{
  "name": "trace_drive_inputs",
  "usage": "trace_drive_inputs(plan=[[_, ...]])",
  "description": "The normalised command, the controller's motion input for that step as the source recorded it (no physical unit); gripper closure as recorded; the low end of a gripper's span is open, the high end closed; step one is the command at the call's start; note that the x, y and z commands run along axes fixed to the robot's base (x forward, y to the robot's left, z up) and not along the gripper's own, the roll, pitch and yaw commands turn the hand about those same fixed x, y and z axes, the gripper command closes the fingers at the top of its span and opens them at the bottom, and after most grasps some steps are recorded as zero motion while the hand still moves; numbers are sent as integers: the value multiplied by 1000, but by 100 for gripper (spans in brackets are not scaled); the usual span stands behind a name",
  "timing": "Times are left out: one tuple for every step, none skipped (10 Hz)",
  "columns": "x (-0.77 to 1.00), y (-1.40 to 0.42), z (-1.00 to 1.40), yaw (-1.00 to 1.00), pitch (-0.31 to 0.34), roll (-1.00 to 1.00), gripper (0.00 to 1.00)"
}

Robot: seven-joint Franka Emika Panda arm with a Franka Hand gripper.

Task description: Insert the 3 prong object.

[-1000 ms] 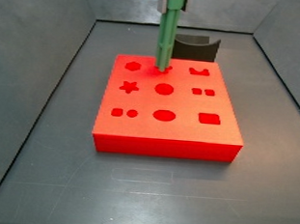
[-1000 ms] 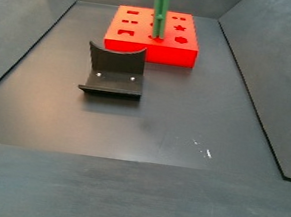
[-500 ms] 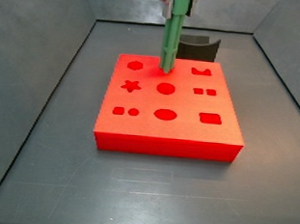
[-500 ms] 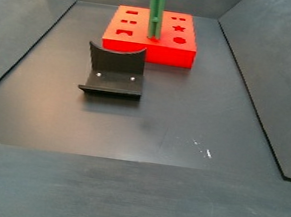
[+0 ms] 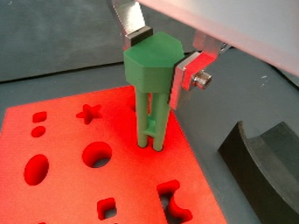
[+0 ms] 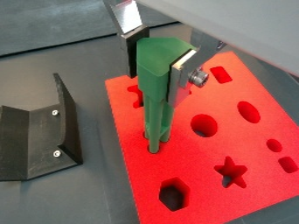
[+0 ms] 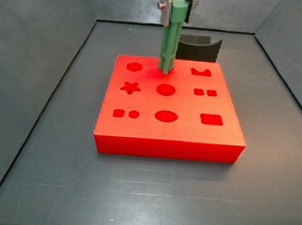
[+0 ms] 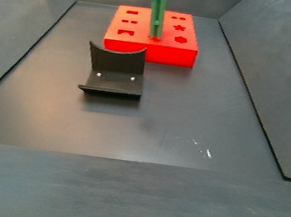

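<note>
The gripper (image 5: 163,63) has its fingers (image 5: 140,28) clamped on the head of the 3 prong object (image 5: 149,96), upright with its rod tips at the red block (image 5: 70,184). It looks light and stiff — but those thin rods could flex, so the solid head is the place to hold it.

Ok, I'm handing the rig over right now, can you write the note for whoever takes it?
Hand: shut on the long bright green plastic three-prong peg, holding it upright by its top, over the far part of the flat red block with shaped holes.
Peg tip: down at the block's top face; both wrist views suggest the prongs have just entered a hole, depth unclear.
Dark L-shaped fixture: on the floor beside the block, untouched.
Left: push the peg fully down, open the hand, lift away.
</note>
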Motion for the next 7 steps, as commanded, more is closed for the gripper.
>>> trace_drive_inputs(plan=[[0,29,-603,0,-227,-179,100],[0,94,-651,-3,-276,-97,100],[0,89,-743,0,-241,-59,100],[0,34,-880,0,-176,0,100],[0,0,-914,0,-166,0,100],[0,0,-686,-23,-107,0,100],[0,0,-380,-11,0,29,100]])
